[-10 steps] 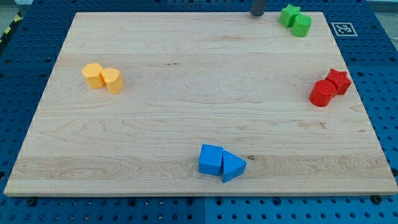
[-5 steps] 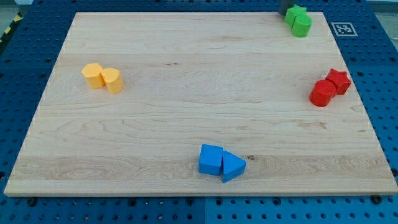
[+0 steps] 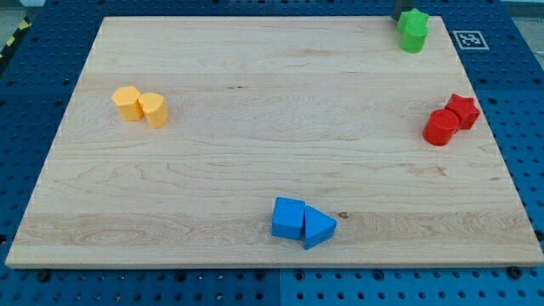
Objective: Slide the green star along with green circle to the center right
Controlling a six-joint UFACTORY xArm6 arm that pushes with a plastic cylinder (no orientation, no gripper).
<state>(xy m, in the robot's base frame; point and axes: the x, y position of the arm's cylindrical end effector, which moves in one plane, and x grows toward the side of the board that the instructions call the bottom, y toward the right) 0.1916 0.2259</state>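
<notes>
Barely my tip (image 3: 401, 19) shows, cut off at view's top edge; no fingers, only rod | touching green star (image 3: 414, 19), its shape hard to read | green circle (image 3: 413, 37) just below, touching | both near bench (image 3: 255, 153) top-right corner; open wood toward red blocks (image 3: 450, 119).

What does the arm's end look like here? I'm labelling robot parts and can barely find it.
Only a sliver shows: my tip, a dark grey, plain-looking stub cut off by the view's top edge, beside the green star block. No cables or markings are visible; the arm itself is out of frame.
</notes>
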